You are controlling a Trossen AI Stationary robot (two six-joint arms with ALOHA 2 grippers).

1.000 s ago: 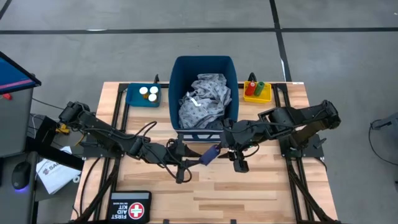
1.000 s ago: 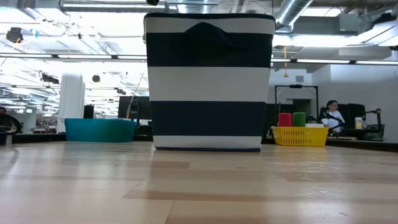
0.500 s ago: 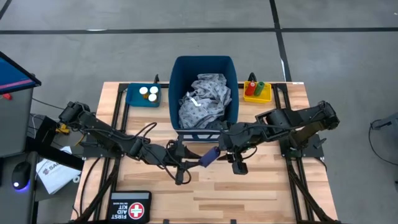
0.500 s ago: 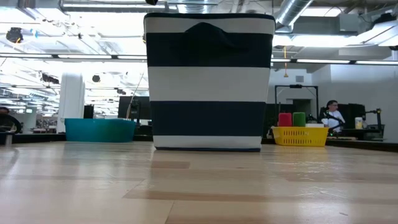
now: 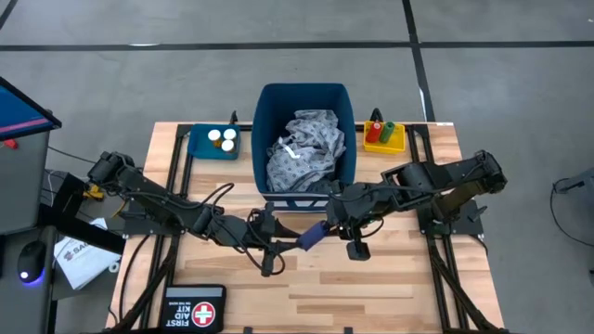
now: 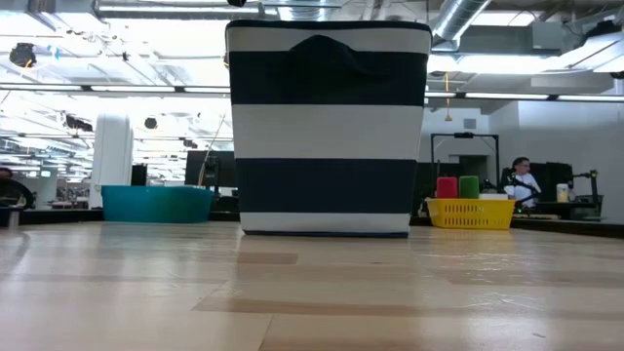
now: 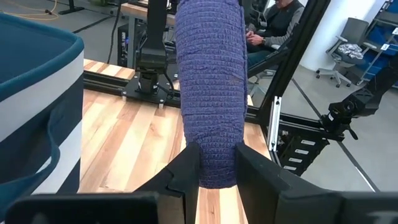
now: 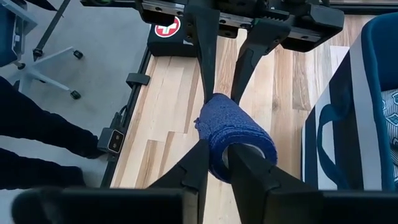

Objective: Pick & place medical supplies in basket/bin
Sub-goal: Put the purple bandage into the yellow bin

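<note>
The dark blue roll (image 5: 313, 234) hangs in the air between both grippers, in front of the tall dark blue bin (image 5: 306, 89) with the white stripe (image 6: 330, 127). My left gripper (image 5: 295, 243) is shut on one end and my right gripper (image 5: 327, 225) on the other. The grey patterned gown (image 5: 306, 148) lies crumpled inside the bin. Small bottles (image 5: 221, 139) stand in the teal tray (image 5: 198, 147). A red and a green cylinder (image 5: 382, 132) stand in the yellow tray (image 6: 471, 213). The low view shows neither the roll nor the grippers. My left gripper pinches the roll's end (image 7: 211, 171) between its two fingers (image 7: 189, 165), and the roll runs on straight ahead along them. The roll is lifted clear of the table. My right gripper pinches the roll's opposite end (image 8: 219, 163) between its two fingers (image 8: 245, 162), coming slanted down from the table's right. The roll points away from it toward the left gripper (image 8: 221, 87), clear of the table.
The black FIRST AID KIT pouch (image 5: 195, 309) lies at the table's near left edge. The bin stands close behind the grippers at the far middle. Bare wood shows across the near half of the table. People sit beyond the table (image 7: 286, 18) (image 6: 522, 180).
My right arm has edged slightly toward the table's left, toward the roll. The roll and my left gripper have stayed where they were.
</note>
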